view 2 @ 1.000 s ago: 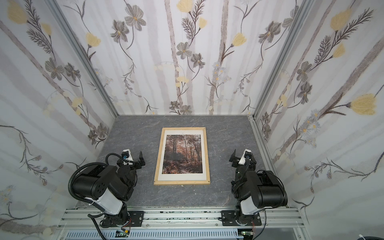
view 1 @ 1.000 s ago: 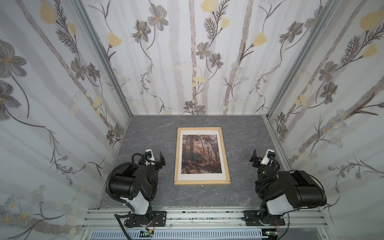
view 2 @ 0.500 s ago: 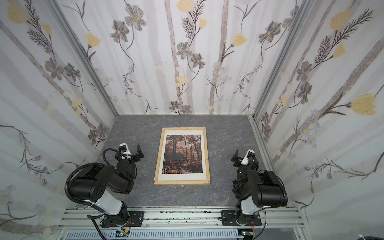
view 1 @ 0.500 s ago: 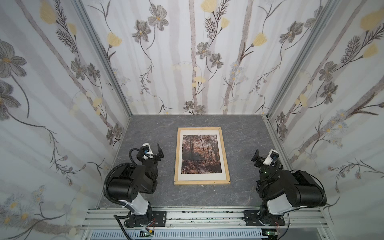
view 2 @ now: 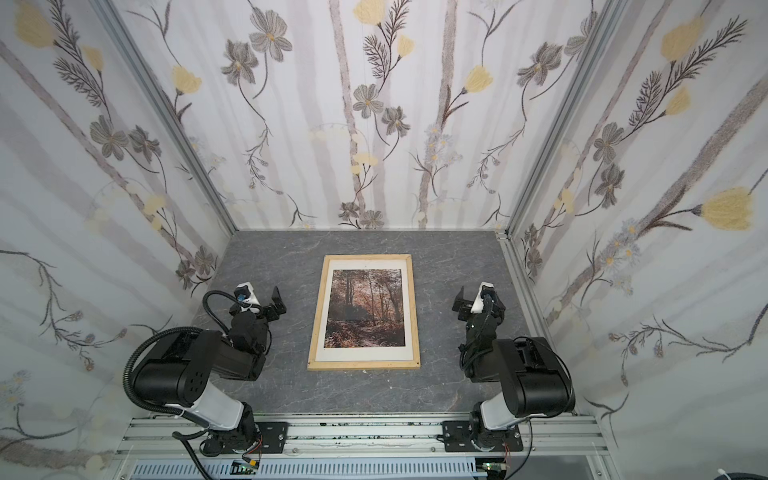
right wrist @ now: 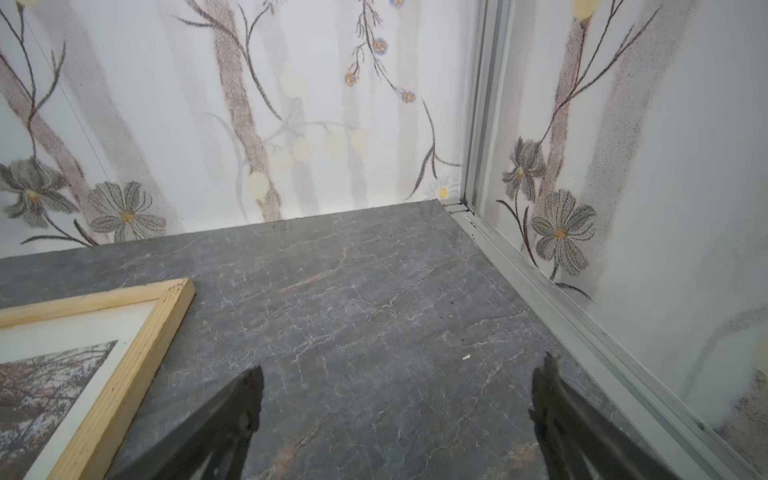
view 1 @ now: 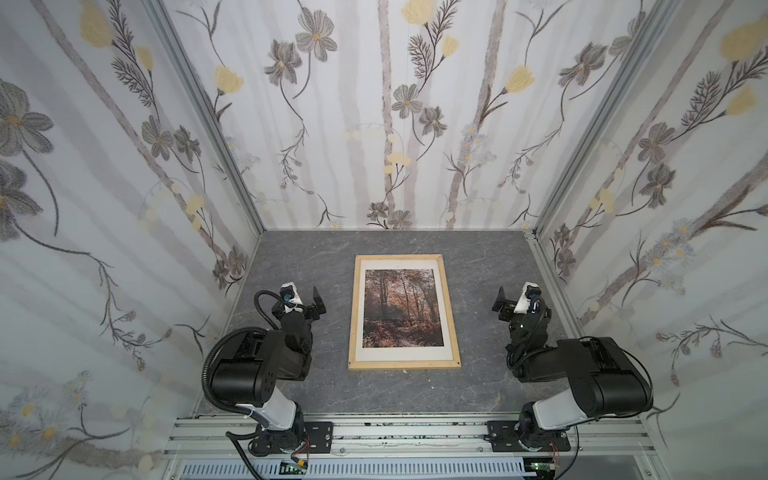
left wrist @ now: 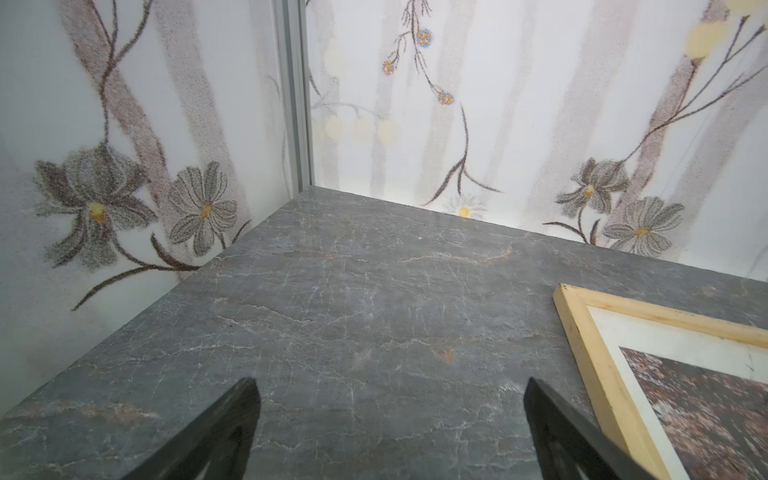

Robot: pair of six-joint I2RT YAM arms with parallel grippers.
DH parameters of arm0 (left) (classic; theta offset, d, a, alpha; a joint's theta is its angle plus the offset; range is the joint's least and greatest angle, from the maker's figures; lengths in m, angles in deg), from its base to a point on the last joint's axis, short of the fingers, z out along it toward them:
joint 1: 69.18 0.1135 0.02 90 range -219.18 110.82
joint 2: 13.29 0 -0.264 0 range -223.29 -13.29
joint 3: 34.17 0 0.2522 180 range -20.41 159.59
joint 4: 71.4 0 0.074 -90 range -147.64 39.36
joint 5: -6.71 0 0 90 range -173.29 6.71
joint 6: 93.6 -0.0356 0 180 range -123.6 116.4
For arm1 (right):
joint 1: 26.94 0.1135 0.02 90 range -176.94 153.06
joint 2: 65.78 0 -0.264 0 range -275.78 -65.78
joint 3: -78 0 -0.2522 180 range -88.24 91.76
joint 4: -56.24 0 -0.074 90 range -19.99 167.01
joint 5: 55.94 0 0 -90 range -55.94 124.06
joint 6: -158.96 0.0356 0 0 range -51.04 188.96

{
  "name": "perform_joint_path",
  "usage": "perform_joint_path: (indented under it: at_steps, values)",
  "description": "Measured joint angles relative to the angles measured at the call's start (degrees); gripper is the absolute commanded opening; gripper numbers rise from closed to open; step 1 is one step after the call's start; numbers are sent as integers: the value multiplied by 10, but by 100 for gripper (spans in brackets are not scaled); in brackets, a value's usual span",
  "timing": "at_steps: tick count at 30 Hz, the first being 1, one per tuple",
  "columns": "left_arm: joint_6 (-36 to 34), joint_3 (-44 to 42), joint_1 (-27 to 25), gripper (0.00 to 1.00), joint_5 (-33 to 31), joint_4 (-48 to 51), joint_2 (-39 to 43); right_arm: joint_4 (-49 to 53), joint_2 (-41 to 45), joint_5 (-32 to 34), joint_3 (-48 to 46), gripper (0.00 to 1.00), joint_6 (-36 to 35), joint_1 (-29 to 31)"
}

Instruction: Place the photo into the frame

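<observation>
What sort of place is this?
Probably a robot test booth, not a home: flower-printed panels on aluminium posts enclose a grey table, and two robot arms are bolted to a front rail.

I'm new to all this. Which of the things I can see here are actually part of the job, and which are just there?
Part of the job:
- the photo, picture side up, lying inside the frame
- left gripper and right gripper, jaws open, holding nothing

Just there:
- grey table
- flowered walls
- metal rail at the front
</observation>
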Motion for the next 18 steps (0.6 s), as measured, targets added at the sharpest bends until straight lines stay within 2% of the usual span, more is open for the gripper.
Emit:
perform_joint_path:
  at_steps: [7, 9, 11, 14, 18]
  values:
    - [-16, 0, -5, 100, -8, -16, -2, -6, 5, 32, -21, 99, 6, -12]
    - [-14, 23, 20, 100, 28, 9, 1, -2, 5, 41, -17, 99, 8, -14]
    - [-5, 35, 44, 100, 38, 20, 3, 5, 4, 39, -4, 100, 8, -14]
    - [0, 36, 43, 100, 69, 39, 3, 9, 4, 37, -3, 100, 12, -14]
    - [4, 36, 43, 100, 73, 49, 3, 13, 4, 37, -3, 100, 12, -15]
